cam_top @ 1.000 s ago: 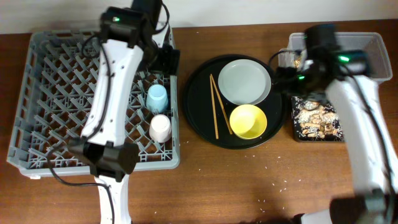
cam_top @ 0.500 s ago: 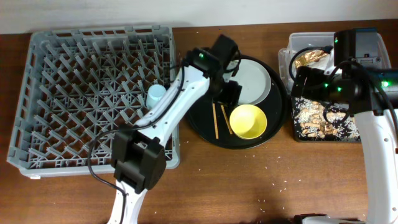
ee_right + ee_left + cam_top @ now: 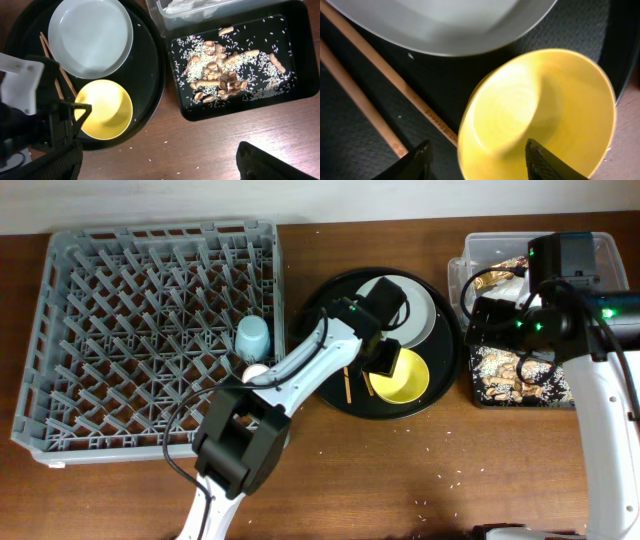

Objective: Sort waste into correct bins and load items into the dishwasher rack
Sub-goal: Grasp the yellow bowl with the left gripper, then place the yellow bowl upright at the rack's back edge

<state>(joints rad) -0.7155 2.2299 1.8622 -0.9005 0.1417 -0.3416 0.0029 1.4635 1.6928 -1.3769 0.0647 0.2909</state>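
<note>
The left claw (image 3: 480, 157) is wide, its 2 fingers (image 3: 417, 160) on either side of the rim of the yellow bowl (image 3: 540, 110), which sits at 5 o'clock on the round black tray (image 3: 147, 75), with the grey-white plate (image 3: 90, 37) at 1 o'clock. The right claw (image 3: 160, 162) is wide too and empty, over the counter (image 3: 210, 145).

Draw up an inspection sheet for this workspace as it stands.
Surface: brown wooden table, stray rice grains.
Job's things: blue cup and pink cup in rack; plate, yellow bowl, chopsticks on round black tray; food scraps in black bin; wrapper in clear tub.
Clutter: nothing seen.
Grippers: left gripper open at the yellow bowl's rim; right gripper open, empty.
Cables: black cables along both arms.
Surroundings: white wall behind the table.
</note>
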